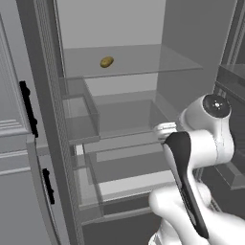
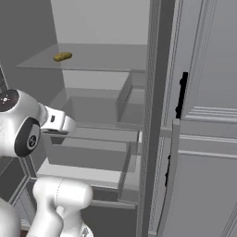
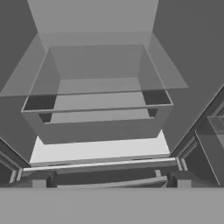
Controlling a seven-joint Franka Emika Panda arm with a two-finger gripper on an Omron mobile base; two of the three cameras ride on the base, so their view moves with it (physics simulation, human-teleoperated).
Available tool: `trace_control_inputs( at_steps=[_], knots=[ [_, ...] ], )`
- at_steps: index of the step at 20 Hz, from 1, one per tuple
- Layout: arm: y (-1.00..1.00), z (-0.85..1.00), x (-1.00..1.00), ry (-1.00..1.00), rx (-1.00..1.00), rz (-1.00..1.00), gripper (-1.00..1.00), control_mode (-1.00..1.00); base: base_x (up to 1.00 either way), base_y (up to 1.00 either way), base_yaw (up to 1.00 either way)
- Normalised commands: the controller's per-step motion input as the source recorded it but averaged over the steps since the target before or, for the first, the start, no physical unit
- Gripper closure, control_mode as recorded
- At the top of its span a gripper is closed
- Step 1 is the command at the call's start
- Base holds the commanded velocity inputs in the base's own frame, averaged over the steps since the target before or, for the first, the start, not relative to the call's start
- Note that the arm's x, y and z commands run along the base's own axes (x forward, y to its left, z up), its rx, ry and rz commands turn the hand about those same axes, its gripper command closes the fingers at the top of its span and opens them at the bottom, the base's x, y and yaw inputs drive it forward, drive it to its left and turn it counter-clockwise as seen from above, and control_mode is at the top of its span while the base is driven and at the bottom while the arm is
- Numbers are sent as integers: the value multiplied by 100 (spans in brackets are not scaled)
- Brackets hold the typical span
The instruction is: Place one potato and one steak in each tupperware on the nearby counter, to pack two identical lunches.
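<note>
A slim olive-yellow oval potato lay alone on the upper clear glass shelf of the open grey fridge, toward its left. Well below it, the tool stood with tips apart, empty, facing a clear plastic drawer.

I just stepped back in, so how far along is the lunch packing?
Done: the grey fridge stands open. In hand: nothing; the two-finger gripper is open and empty, facing the clear fridge drawer. Left: the small olive-yellow oval potato sits on the upper glass shelf, unpicked; no packed food is visible.
</note>
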Motion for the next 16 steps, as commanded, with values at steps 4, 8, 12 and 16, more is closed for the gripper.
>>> trace_control_inputs(
  at_steps=[4,8,12,16],
  knots=[
    [27,42,30,-18,3,0,-100,-100,0,0,0],
    [42,82,54,-20,14,0,-100,-100,0,0,0],
    [36,100,76,-7,26,0,-100,-100,0,0,0],
    [41,84,66,-1,13,0,-100,-100,0,0,0]
  ],
)
